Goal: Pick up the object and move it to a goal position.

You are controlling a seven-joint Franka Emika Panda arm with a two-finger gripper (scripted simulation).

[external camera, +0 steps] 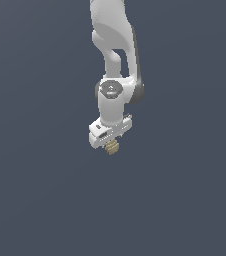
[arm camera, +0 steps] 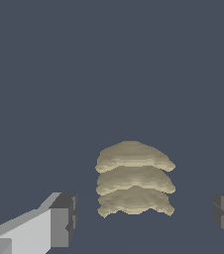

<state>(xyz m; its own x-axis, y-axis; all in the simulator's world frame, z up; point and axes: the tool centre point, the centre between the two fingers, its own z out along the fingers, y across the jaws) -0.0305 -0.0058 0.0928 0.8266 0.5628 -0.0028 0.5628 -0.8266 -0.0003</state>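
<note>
1. The object (external camera: 112, 147) is a very small tan-beige lump, far smaller than the white hand (external camera: 111, 142) above it.
2. In the wrist view the object (arm camera: 134, 179) shows as three stacked, ridged layers, each a shallow arc with rounded, scalloped edges; the top layer is the lightest and the lower ones carry darker shading under their rims.
3. Its surface is matte and bumpy, with no markings other than the grooves between the layers.
4. In the exterior view the object sits directly below the hand's body, near the middle of the scene, with only its lower part peeking out beneath the white housing.
5. The hand (arm camera: 144, 219) stands wide open: in the wrist view its two dark-grey fingertips (arm camera: 64, 218) lie well apart on either side of the object, with clear gaps between each pad and the tan lump.
6. Nothing is gripped; the object lies between the fingers without touching either one.
7. The white arm (external camera: 116, 65) comes down from the top of the exterior view, its wrist pointing straight down at the object.
8. The surroundings are a uniform dark blue-grey surface (external camera: 35, 200); whether the object rests on it cannot be told.
</note>
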